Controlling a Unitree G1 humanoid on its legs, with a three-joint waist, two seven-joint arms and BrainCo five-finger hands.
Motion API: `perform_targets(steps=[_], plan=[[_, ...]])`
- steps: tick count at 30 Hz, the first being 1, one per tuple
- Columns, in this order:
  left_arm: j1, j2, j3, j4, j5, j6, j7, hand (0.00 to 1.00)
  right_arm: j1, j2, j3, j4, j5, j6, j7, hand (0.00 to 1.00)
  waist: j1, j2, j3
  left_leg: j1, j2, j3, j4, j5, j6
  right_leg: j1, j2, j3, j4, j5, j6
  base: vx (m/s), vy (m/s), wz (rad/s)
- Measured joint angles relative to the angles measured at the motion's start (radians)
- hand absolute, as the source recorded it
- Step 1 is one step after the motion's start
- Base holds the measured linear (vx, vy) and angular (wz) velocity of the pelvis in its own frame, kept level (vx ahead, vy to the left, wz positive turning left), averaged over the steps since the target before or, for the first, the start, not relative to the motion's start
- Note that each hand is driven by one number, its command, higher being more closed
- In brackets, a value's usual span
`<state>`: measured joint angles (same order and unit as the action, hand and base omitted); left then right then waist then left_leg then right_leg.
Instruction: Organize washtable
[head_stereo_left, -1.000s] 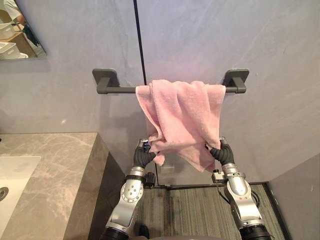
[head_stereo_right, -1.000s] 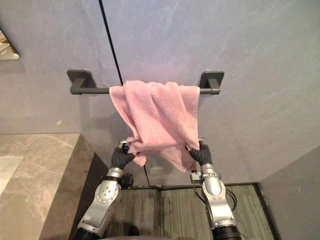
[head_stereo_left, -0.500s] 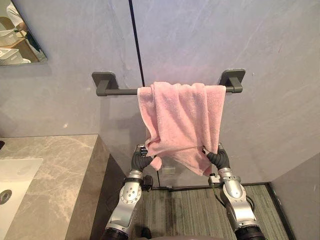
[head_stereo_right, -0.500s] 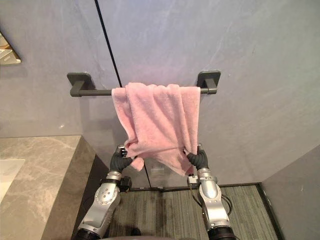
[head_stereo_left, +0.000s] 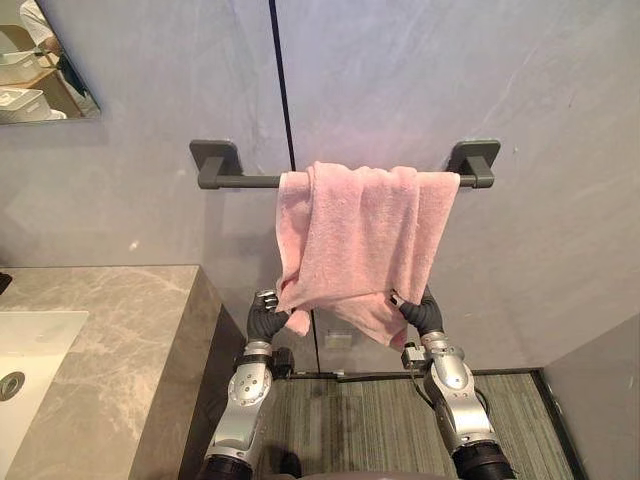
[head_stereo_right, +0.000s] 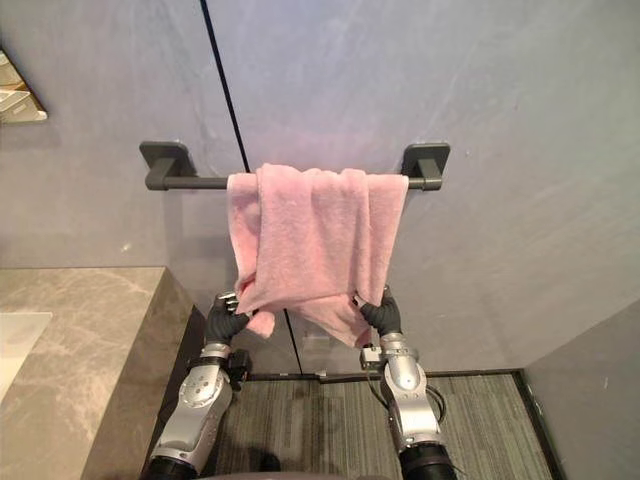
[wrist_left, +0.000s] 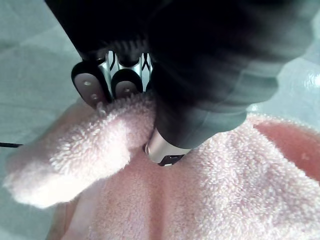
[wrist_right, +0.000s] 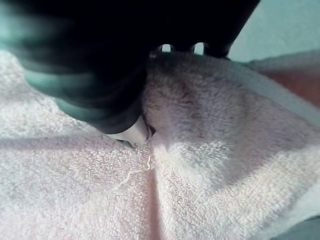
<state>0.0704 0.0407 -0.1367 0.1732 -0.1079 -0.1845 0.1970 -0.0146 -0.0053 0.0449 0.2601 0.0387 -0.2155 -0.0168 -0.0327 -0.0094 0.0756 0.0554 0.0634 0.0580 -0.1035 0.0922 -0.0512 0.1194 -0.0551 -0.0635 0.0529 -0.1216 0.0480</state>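
Note:
A pink towel hangs over the right half of a dark grey towel bar fixed to the grey wall. My left hand is shut on the towel's lower left corner; its wrist view has the cloth bunched between fingers and thumb. My right hand is shut on the lower right corner, with pink cloth pinched under its thumb. The lower edge of the towel is stretched between the two hands.
A marble washtable with a white sink stands at the left. A mirror sits at the upper left of the wall. Striped floor lies below, and a grey wall panel rises at the right.
Both hands have moved down with the towel's corners, drawing its lower edge lower and flatter. The view has shifted slightly.

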Motion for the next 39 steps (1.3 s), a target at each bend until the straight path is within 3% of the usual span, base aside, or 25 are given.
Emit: perform_targets(steps=[7,8,9,19,27,39], plan=[[0.0,-0.021,0.022,0.017,0.0,0.0,0.0,1.0,-0.009,0.003,0.0,0.001,-0.001,0.001,0.001,1.0,0.006,-0.01,0.008,-0.003,-0.001,-0.002,0.0,-0.003,-0.004,0.001,-0.001,-0.003,-0.006,0.0,0.0,0.0,-0.002,0.01],[-0.001,-0.021,0.022,0.017,0.0,0.0,0.0,1.0,-0.01,0.003,0.0,0.001,-0.001,0.001,0.001,0.0,0.007,-0.009,0.008,-0.003,-0.001,-0.002,0.0,-0.003,-0.004,0.001,0.0,-0.003,-0.007,0.0,0.0,0.0,0.0,0.0],[-0.001,-0.021,0.023,0.018,0.0,0.0,0.0,0.0,-0.01,0.003,0.0,0.002,-0.001,0.001,0.001,0.0,0.007,-0.009,0.008,-0.003,-0.001,-0.002,0.0,-0.004,-0.005,0.002,0.0,-0.003,-0.008,0.0,0.0,0.0,0.0,0.0],[0.0,-0.022,0.083,0.053,0.0,0.0,0.002,0.0,-0.018,-0.001,-0.059,0.045,-0.001,0.01,-0.007,0.0,0.016,-0.009,0.024,-0.003,-0.001,-0.002,0.0,-0.006,-0.007,0.006,0.0,-0.006,-0.014,0.0,0.0,0.0,0.0,0.0],[0.025,-0.002,0.105,0.077,0.0,0.002,0.023,0.0,0.023,-0.006,-0.088,0.112,-0.001,0.046,-0.045,0.0,0.017,-0.014,0.033,-0.001,-0.001,-0.005,0.0,-0.007,-0.009,0.013,0.0,-0.011,-0.022,0.0,0.0,0.0,-0.002,0.0],[0.05,0.003,0.105,0.114,-0.001,0.003,0.022,0.0,0.085,-0.014,-0.09,0.119,0.001,0.047,-0.047,0.0,0.018,-0.013,0.033,0.001,-0.001,-0.005,0.0,-0.007,-0.009,0.014,0.0,-0.009,-0.021,0.0,0.0,0.0,0.0,0.0]])
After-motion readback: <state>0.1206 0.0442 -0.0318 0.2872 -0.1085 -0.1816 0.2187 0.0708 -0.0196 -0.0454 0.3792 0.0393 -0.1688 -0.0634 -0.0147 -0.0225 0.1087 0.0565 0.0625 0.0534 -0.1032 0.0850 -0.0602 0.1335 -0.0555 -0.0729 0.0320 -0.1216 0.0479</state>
